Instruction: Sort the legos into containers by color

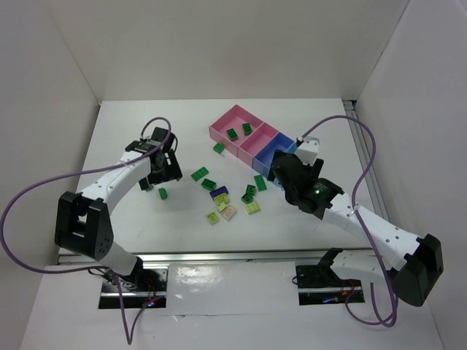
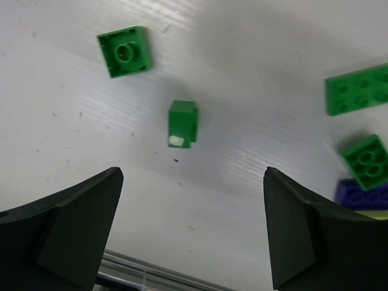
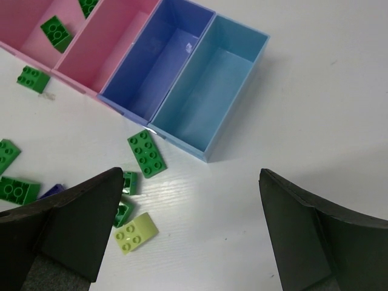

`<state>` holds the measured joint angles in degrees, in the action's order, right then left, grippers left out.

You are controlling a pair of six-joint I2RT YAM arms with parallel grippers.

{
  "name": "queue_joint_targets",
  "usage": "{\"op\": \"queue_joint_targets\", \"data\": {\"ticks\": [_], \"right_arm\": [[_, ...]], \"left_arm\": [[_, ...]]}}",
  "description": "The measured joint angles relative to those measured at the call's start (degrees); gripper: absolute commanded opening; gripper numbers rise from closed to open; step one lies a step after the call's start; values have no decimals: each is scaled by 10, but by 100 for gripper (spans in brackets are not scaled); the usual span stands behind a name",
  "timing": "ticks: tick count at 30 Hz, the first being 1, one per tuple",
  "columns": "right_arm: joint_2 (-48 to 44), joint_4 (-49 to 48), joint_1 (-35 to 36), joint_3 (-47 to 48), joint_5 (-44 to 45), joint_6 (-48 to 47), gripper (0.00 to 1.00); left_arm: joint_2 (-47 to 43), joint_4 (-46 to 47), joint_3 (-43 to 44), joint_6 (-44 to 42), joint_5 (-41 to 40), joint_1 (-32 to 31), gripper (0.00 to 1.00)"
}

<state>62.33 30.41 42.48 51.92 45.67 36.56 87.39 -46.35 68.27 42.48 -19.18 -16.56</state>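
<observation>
1. While the left gripper [image 2: 192, 174] hangs low over the table [image 2: 254, 36] with its jaws spread wide and nothing between them, a small green brick [image 2: 182, 124] lies on its side just beyond the fingertips, touching neither.
2. Farther out, an upturned green brick [image 2: 124, 52] shows its hollow underside.
3. The right gripper [image 3: 191, 174] hovers with its jaws just as wide apart, holding nothing, near the light blue bin [image 3: 221, 79].
4. The containers [image 1: 257, 146] stand in one joined row at the far middle of the table: the larger pink bin [image 1: 232, 117], the smaller pink bin [image 3: 115, 36], the violet-blue bin [image 3: 163, 60], then the light blue one.
5. Two dark green bricks [image 1: 231, 133] lie inside the larger pink bin.
6. A long green brick [image 3: 147, 153] lies on the table just beside the corner where the violet-blue and light blue bins meet.
7. Other legos [image 1: 200, 174] lie scattered between the arms, among them a blue-purple brick [image 1: 219, 192], a yellow-green brick [image 1: 253, 207] and a beige-pink brick [image 1: 229, 212].
</observation>
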Motion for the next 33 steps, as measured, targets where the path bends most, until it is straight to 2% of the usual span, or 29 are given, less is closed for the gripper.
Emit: {"op": "queue_joint_targets", "data": {"ticks": [4,8,11,15,18,23,25,29,33], "right_arm": [[0,-3,0,-7,-16,-2,100],[1,-4,0,-26,-29,-2,100],[10,-5,0,-30,-34,-3,94],[16,-6,0,-30,-45,-5,93],[18,-8,0,-30,-46,-7,93],[39,-10,0,-30,-46,-15,93],[48,-11,0,-30,-46,-18,93],[51,-12,0,-30,-45,-19,93],[51,-13,0,-30,-43,-19,93]], "left_arm": [[0,11,-43,-1,16,40,87],[14,33,-56,-1,30,54,82],[46,54,-60,0,42,64,70],[82,72,-66,0,56,75,70],[92,79,-67,5,59,78,65],[120,91,-66,17,75,83,49],[120,92,-64,14,81,84,46],[120,80,-31,11,92,70,43],[121,66,62,11,109,38,40]]}}
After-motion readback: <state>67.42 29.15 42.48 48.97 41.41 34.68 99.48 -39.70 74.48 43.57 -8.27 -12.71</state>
